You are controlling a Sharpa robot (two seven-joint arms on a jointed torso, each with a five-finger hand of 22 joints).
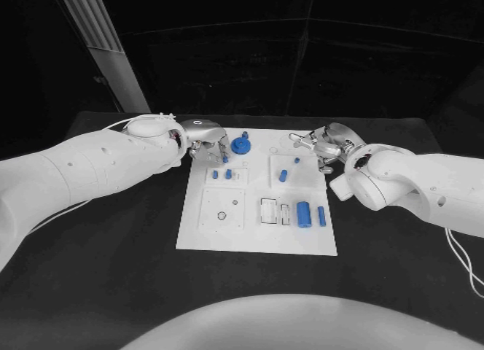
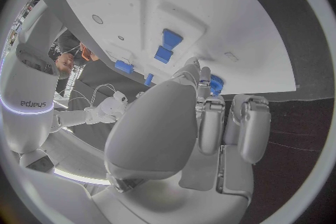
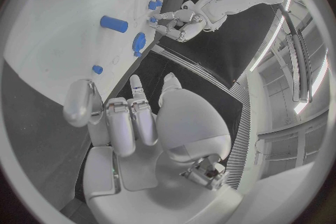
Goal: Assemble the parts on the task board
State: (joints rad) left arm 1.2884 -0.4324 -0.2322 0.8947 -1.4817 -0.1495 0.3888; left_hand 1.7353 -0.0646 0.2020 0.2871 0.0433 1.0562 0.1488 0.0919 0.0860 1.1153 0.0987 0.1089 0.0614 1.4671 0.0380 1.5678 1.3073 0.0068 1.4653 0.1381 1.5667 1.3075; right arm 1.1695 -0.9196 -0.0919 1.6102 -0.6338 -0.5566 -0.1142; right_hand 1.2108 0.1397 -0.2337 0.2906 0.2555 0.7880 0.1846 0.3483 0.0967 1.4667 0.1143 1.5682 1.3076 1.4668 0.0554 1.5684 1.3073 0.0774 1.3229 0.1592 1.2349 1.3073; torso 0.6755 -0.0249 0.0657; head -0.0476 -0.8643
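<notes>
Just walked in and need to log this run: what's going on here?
A two-armed robot is working at a white board with small blue parts on it. The left robot hand is at the board's far left corner beside a blue round part. The right robot hand hovers at the far right edge, holding nothing.

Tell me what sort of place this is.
Probably a robotics lab test bench: a white task board with small blue parts lies on a black table, and a left robot hand and right robot hand hover over it.
</notes>
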